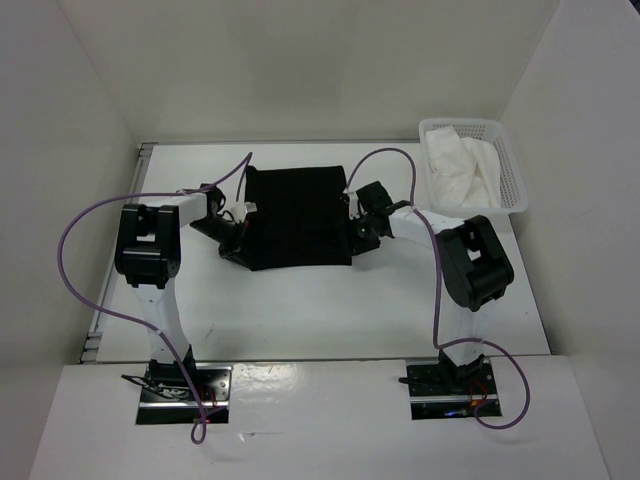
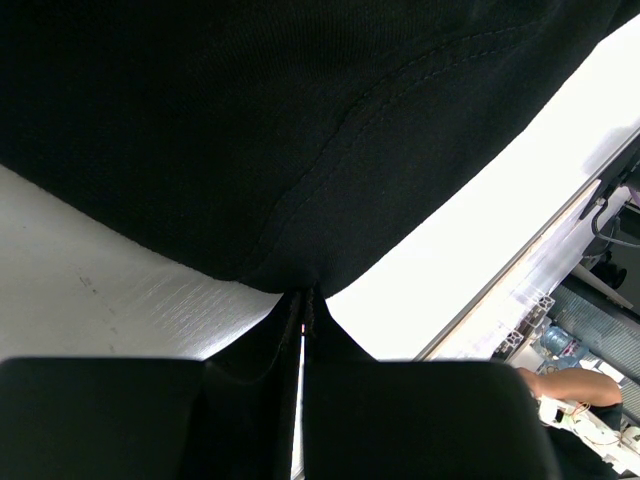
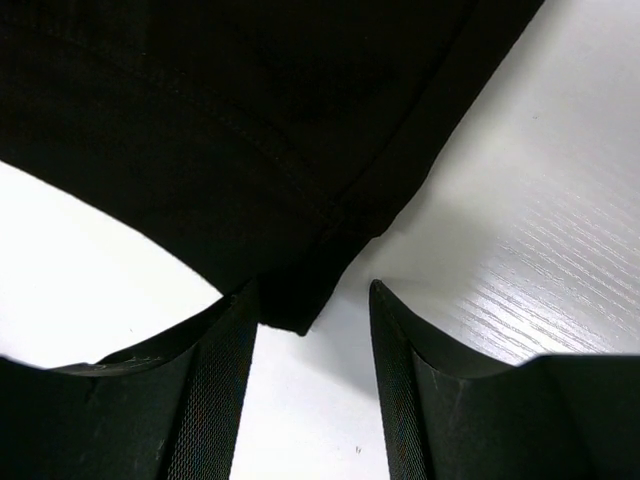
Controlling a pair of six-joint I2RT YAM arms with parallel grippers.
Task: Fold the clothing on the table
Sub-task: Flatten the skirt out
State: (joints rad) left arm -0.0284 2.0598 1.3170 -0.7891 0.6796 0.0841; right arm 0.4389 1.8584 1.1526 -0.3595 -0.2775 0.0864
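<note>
The black clothing (image 1: 298, 215) lies spread on the white table (image 1: 300, 310), roughly rectangular. My left gripper (image 1: 236, 236) is at its near-left edge. In the left wrist view the left gripper (image 2: 305, 296) is shut, its fingertips pinching the hem of the clothing (image 2: 300, 130). My right gripper (image 1: 358, 230) is at the cloth's right edge. In the right wrist view the right gripper (image 3: 310, 290) stands open low over the table, and a corner of the clothing (image 3: 250, 130) pokes between its fingers, against the left finger (image 3: 215, 380).
A white mesh basket (image 1: 512, 160) holding a white cloth (image 1: 458, 170) stands at the back right of the table. The table's front edge runs to the right of the clothing in the left wrist view. White walls enclose the table.
</note>
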